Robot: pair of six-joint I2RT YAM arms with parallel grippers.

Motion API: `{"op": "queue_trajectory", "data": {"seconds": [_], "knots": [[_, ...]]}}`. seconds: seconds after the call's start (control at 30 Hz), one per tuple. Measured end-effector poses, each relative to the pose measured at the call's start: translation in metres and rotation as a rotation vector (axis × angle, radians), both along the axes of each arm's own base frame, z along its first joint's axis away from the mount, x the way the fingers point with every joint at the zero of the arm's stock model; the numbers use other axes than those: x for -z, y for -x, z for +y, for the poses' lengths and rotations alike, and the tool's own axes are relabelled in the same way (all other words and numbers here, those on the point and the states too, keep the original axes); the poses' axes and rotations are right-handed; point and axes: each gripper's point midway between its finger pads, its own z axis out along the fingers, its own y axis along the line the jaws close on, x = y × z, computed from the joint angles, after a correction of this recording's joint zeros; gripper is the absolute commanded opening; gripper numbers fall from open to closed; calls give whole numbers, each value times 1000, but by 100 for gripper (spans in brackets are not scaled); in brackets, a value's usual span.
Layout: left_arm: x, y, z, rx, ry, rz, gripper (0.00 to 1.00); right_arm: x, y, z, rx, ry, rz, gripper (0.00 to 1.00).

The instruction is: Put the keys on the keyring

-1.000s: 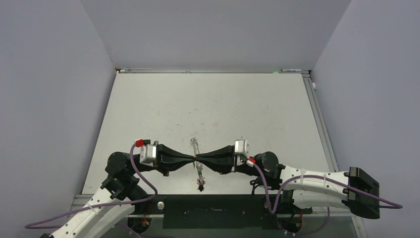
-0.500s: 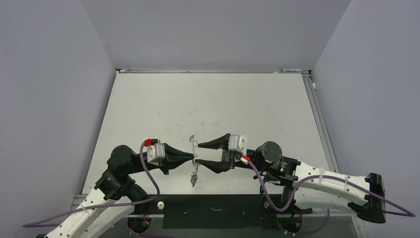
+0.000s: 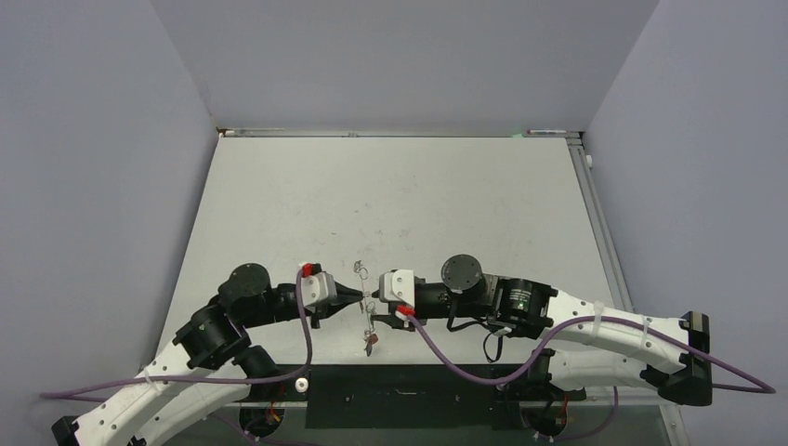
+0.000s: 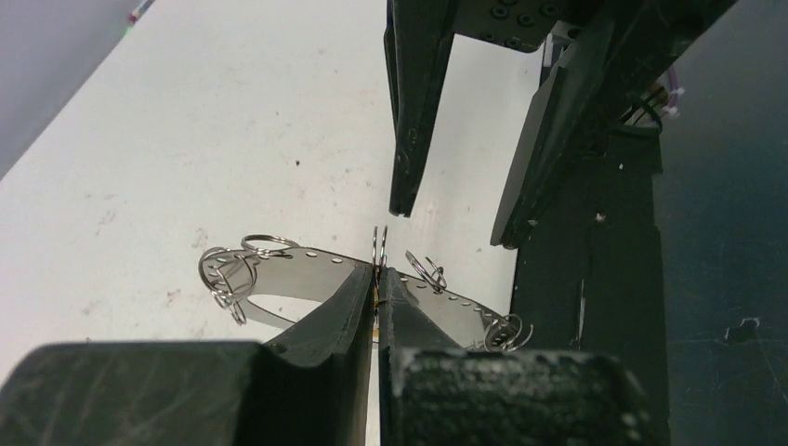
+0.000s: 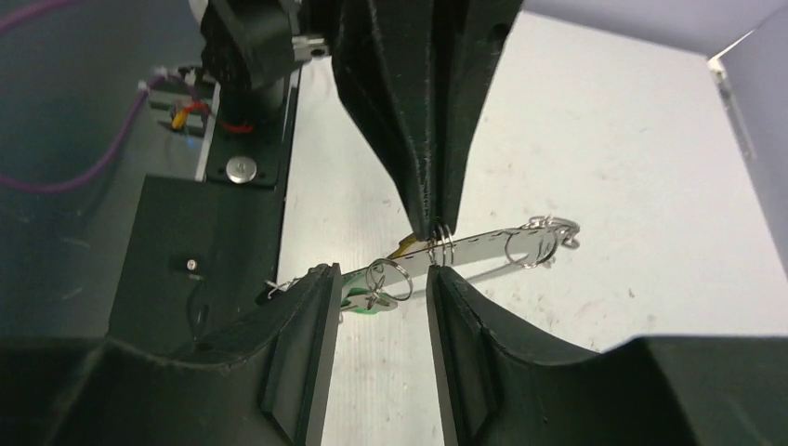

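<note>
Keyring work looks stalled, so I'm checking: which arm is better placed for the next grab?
Right. The right claw is open and close to the keyring, free to close. The left claw is shut on the keyring, and releasing it would probably drop it.

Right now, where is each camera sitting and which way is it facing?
Top external: above and behind the bases, looking down at the table; both arms show, left gripper and right gripper tips close together near the front edge.
Left wrist: on the left arm, facing right along its shut fingers at the keyring and the right gripper's open jaws.
Right wrist: on the right arm, facing left past its open fingers at the left gripper's tip.
Shared: both wrist views show the keyring and the opposite gripper.
</note>
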Motion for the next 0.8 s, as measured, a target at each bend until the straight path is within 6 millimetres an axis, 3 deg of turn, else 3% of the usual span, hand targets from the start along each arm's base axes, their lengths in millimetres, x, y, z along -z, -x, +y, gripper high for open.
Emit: {"op": "queue_trajectory", "data": {"seconds": [0.13, 0.3, 0.8], "knots": [[20, 0, -4, 3, -82, 20, 0, 25, 2, -3, -14, 98, -8, 39], [37, 3, -6, 21, -149, 46, 0, 29, 0, -4, -13, 116, -35, 38], [35, 7, -8, 44, -139, 46, 0, 40, -10, 3, 14, 148, -73, 31]]}}
